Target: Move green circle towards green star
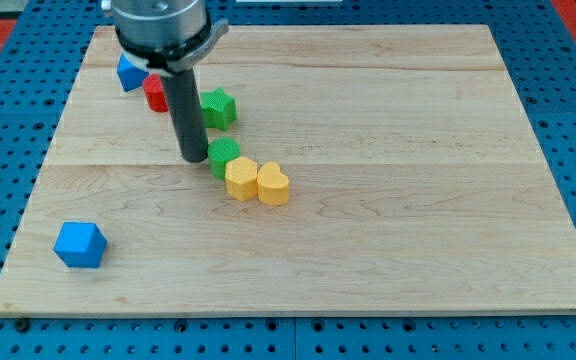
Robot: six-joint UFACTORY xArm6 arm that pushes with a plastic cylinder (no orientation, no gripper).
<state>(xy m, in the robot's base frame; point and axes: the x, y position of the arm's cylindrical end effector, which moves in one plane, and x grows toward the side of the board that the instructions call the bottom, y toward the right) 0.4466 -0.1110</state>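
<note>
The green circle (pixel 223 155) lies left of the board's middle, touching a yellow hexagon (pixel 240 179) at its lower right. The green star (pixel 218 107) lies a short way above the circle, toward the view's top. My tip (pixel 192 158) is on the board just left of the green circle, very close to it or touching it. The dark rod rises from the tip toward the view's top and hides part of the blocks behind it.
A yellow heart (pixel 274 185) touches the yellow hexagon's right side. A red block (pixel 155 93) and a blue block (pixel 130 72) lie at the upper left, partly behind the rod. A blue cube (pixel 79 245) lies at the lower left. The wooden board (pixel 388 200) sits on a blue pegboard.
</note>
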